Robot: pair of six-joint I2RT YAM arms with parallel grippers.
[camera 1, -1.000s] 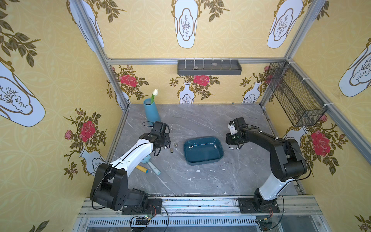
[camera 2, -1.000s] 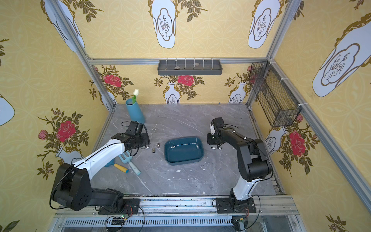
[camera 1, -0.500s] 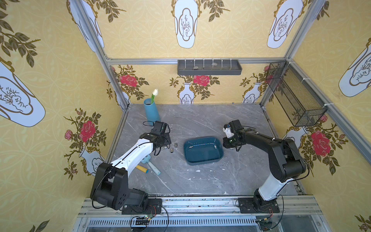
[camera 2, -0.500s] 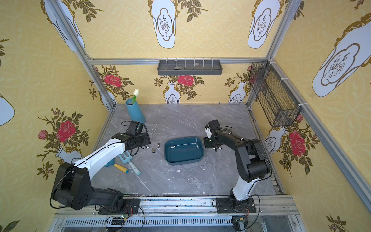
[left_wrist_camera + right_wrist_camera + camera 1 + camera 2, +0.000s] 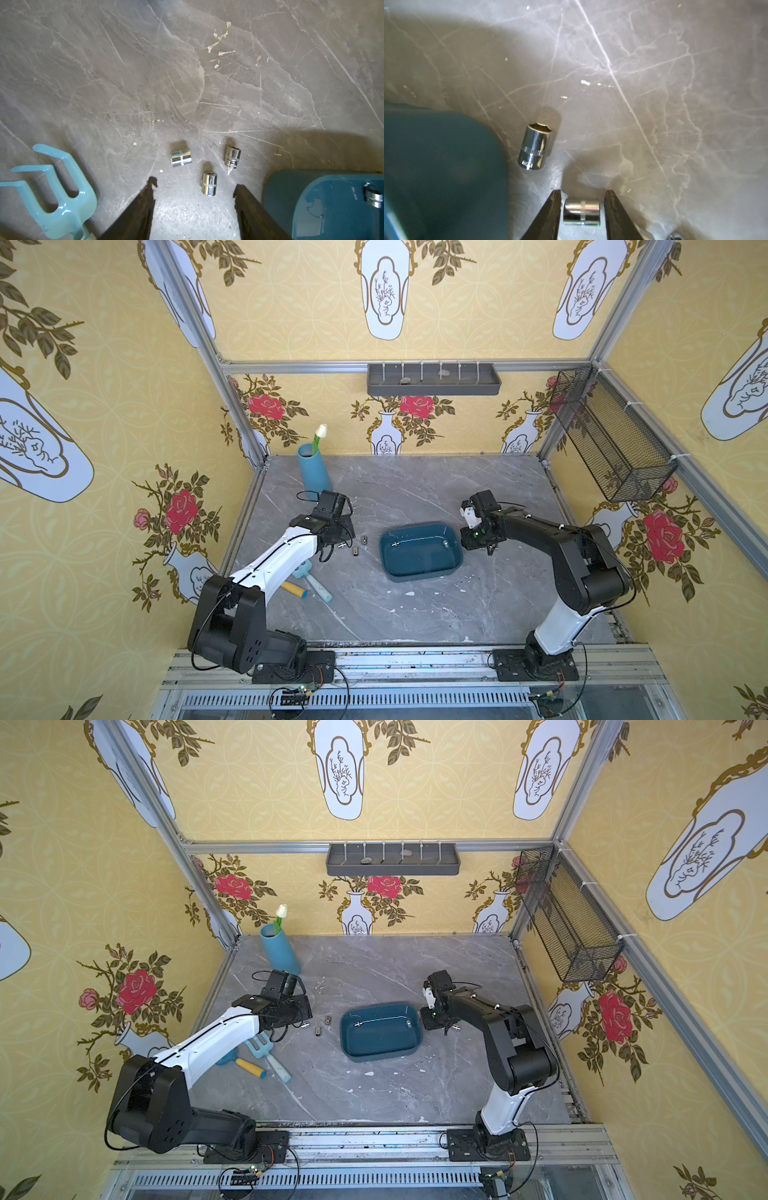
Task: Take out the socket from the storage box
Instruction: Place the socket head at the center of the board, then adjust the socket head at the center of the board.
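Bench (image 5: 415,489), grey marble. Found storage box (image 5: 424,576) near its middle, between both arms. Recorded left pincer (image 5: 195,184) spread wide, holding nothing, over bench left of box. Recorded right pincer (image 5: 582,193) parted astride one socket (image 5: 581,212) lying on bench right of box, slim gap each side. Counted two sockets (image 5: 394,544) inside box, three further sockets (image 5: 181,158) loose on bench near left pincer.

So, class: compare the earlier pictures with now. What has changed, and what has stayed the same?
The right tool edged toward the box and its jaws parted, letting go of a socket, which now lies on the table between them. The left tool and the box stayed put.
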